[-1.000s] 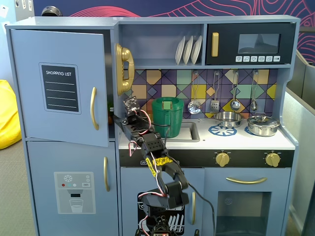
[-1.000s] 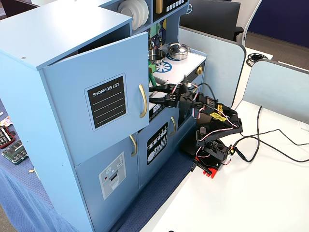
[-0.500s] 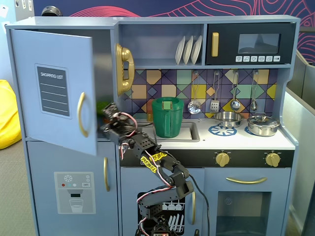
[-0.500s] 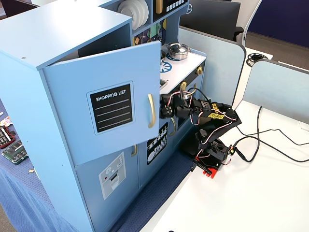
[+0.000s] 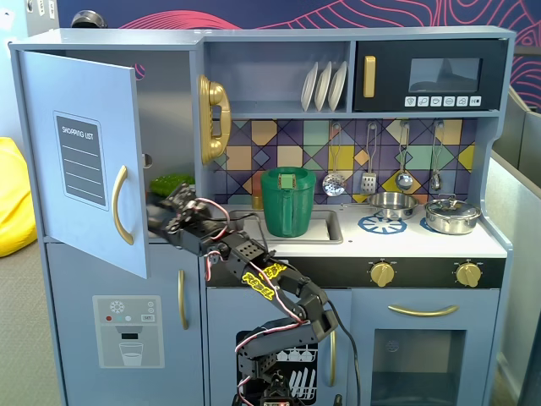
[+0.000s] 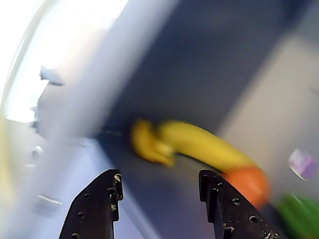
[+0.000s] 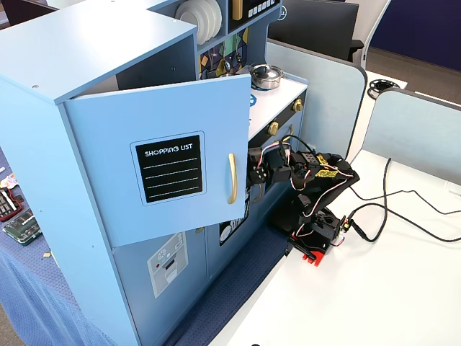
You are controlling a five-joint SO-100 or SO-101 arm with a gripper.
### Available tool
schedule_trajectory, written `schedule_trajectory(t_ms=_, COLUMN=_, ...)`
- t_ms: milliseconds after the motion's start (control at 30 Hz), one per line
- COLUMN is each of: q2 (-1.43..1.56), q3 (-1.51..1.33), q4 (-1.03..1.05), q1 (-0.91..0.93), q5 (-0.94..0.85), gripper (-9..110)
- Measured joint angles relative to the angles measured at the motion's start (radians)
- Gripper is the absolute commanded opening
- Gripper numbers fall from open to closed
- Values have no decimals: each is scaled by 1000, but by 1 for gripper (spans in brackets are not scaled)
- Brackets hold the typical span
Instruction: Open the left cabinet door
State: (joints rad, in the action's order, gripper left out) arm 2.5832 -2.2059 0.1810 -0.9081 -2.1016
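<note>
Here, every place is given from the toy kitchen (image 5: 355, 254).

Left cabinet door (image 5: 84, 156): the blue-grey door with the black SHOPPING LIST panel (image 5: 82, 161) hangs at the kitchen's upper left in a fixed view. It is swung well out from the cabinet front, hinged on its outer edge. In the other fixed view the same door (image 7: 162, 166) stands clear of the cabinet body with a dark gap behind it.

Gold handle (image 5: 120, 205): vertical, on the door's free edge, with nothing around it.

Gripper (image 5: 166, 205): just inside the opened compartment, behind the door's free edge and beside the handle. From the other fixed view only its fingertips are hidden behind the door.

Jaws: in the wrist view the two black fingers (image 6: 97, 209) stand apart with open space between them, holding nothing.

Inside the compartment: the wrist view, which is blurred, shows a yellow banana (image 6: 199, 147), an orange round thing (image 6: 249, 183) touching its end, and a bit of green (image 6: 301, 216) at the lower right edge.

Lower door with the dispenser graphic (image 5: 127, 330): directly below the open door, closed flat.

Arm (image 5: 270, 283): reaches from its base at the kitchen's lower front up and leftward to the compartment.

Green pot (image 5: 288, 201): in the sink, right of the compartment.
</note>
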Motion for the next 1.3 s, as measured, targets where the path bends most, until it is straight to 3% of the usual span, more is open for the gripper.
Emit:
schedule_trajectory(t_ms=133, q2=26, q3=-14, q4=126, q1=239, q5=146, gripper=10)
schedule_trajectory(t_ms=300, q2=58, q3=-74, q4=453, q1=614, q5=408, gripper=9)
schedule_trajectory(t_ms=467, q2=183, q3=-258, q4=785, q1=815, q5=601, gripper=8)
schedule_trajectory(t_ms=633, q2=342, q3=-535, q4=1029, q1=868, q5=747, gripper=7)
schedule_trajectory(t_ms=800, q2=460, q3=-738, q4=1098, q1=887, q5=772, gripper=0)
schedule_trajectory(t_ms=1300, q2=601, q3=-781, q4=1160, q1=934, q5=649, gripper=1)
